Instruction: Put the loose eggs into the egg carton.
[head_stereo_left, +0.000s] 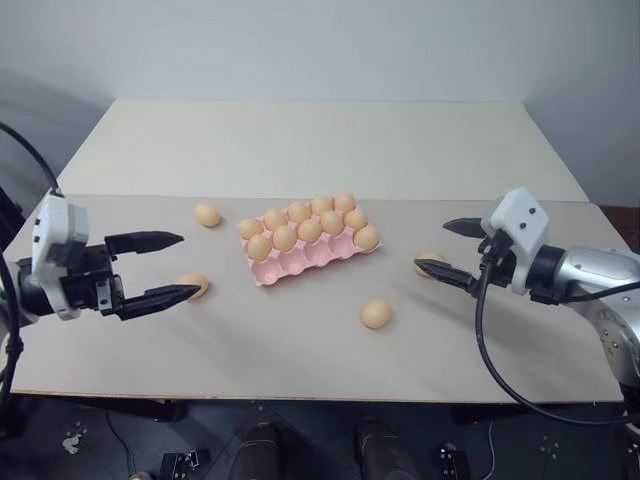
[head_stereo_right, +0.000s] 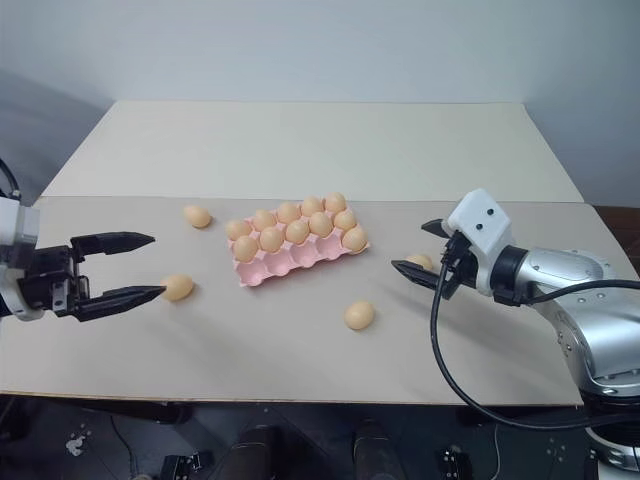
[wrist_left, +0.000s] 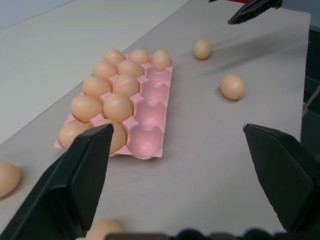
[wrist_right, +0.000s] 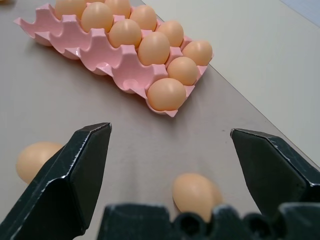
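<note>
Nearest, one loose egg (head_stereo_left: 376, 314) lies before the pink egg carton (head_stereo_left: 300, 262); three others sit around it. Both the left gripper (head_stereo_left: 160, 268) and right gripper (head_stereo_left: 448, 250) hang spread, empty. Eggs look smooth, fragile, roll-prone: pinch gently across the middle.

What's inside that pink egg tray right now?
The egg carton holds eleven eggs, filling the two far rows plus one end cup of the near row. Four near-row cups sit empty. The cup bottoms under the eggs are hidden.
</note>
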